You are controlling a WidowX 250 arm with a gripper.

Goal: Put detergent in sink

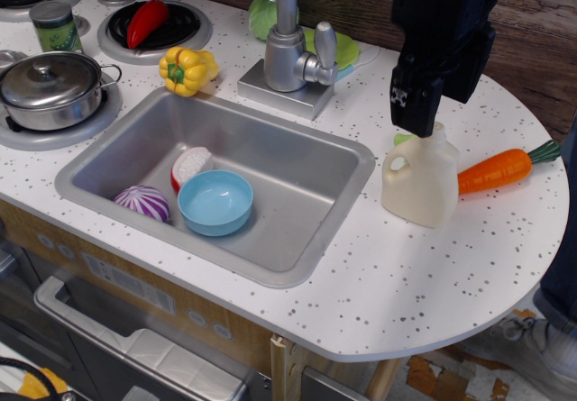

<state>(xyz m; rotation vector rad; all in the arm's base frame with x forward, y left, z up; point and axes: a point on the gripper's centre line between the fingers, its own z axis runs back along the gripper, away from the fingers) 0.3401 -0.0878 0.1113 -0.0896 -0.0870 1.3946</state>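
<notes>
Observation.image: detergent (421,183) seemingly just below claw (416,113).

The brushed-steel rectangular sink (297,185) has a dull satin look, set in a white speckled matt bench (424,275). The cream-white plastic detergent jug (422,180) looks smooth, slightly glossy. The shiny steel lidded pot (50,87) left of the sink is mirror-ish.

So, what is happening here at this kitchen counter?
A robot arm is going for the detergent, a cream-white jug standing upright on the counter to the right of the sink. Its gripper hangs just above the jug's cap and does not hold it yet. The sink already contains a blue bowl and two toy foods. An orange carrot lies beside the jug.
</notes>
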